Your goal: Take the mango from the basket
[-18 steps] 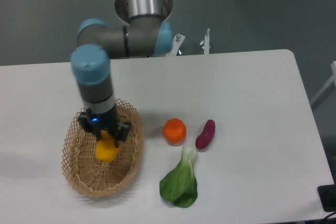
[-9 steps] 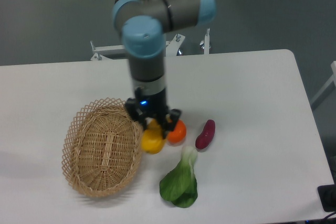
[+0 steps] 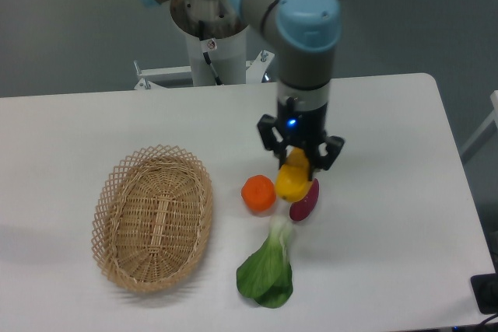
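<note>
The white surface (image 3: pixel 389 138) is carrying everything but the mango. The wicker basket (image 3: pixel 152 218) is sitting at nine o'clock, holding nothing. The green leafy vegetable (image 3: pixel 267 268) is lying at six o'clock. My claw (image 3: pixel 299 162) is gripping the mango (image 3: pixel 292 179) near the centre, above the orange (image 3: pixel 258 193) and the purple vegetable (image 3: pixel 305 203), well apart from the basket.

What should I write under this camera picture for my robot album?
Robot tool holds the smooth yellow mango above the purple vegetable, away from the empty oval wicker basket.
</note>
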